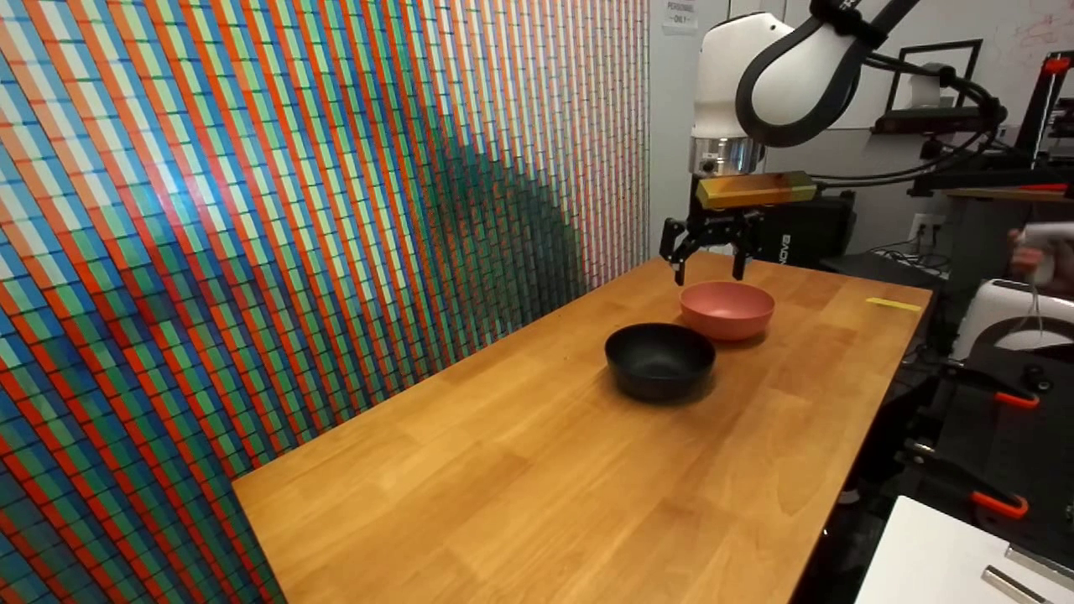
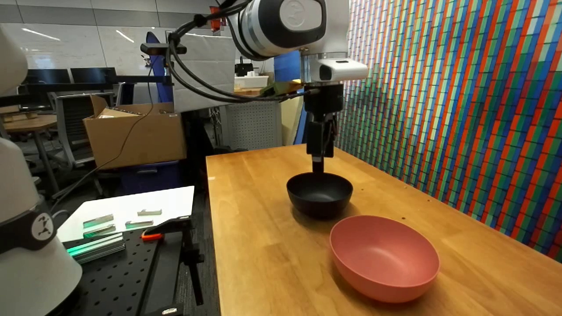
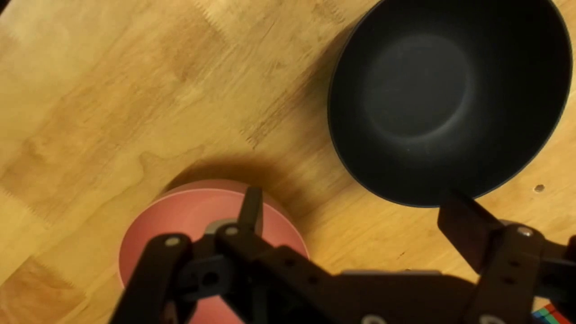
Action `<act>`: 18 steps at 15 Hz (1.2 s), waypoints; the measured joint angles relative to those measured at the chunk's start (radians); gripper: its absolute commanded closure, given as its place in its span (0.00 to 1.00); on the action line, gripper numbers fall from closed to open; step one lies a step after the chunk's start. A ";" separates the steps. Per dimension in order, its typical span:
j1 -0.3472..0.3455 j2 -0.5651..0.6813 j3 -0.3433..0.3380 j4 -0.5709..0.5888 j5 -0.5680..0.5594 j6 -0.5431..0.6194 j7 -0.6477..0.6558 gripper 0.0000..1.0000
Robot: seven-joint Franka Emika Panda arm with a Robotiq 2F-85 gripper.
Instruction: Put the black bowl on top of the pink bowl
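Widely spread gripper [image 1: 709, 273], apart from black bowl [image 1: 659, 365]

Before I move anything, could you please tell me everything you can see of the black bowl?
The black bowl is plain and round, with a thin rim, curved sides and a flat circular bottom. Its smooth surface has a faint sheen, perhaps plastic. It sits upright and empty on the wooden table, beside but not touching the salmon-pink bowl. The open end effector does not touch it.
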 measured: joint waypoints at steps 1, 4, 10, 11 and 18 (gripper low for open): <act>0.000 0.000 -0.001 0.000 0.000 0.000 0.000 0.00; 0.001 0.002 -0.004 -0.001 0.000 0.000 0.000 0.00; 0.022 0.089 -0.028 -0.012 -0.066 0.098 0.061 0.00; 0.033 0.111 -0.040 -0.012 -0.087 0.123 0.080 0.00; 0.153 0.252 -0.145 -0.010 -0.160 0.255 0.182 0.34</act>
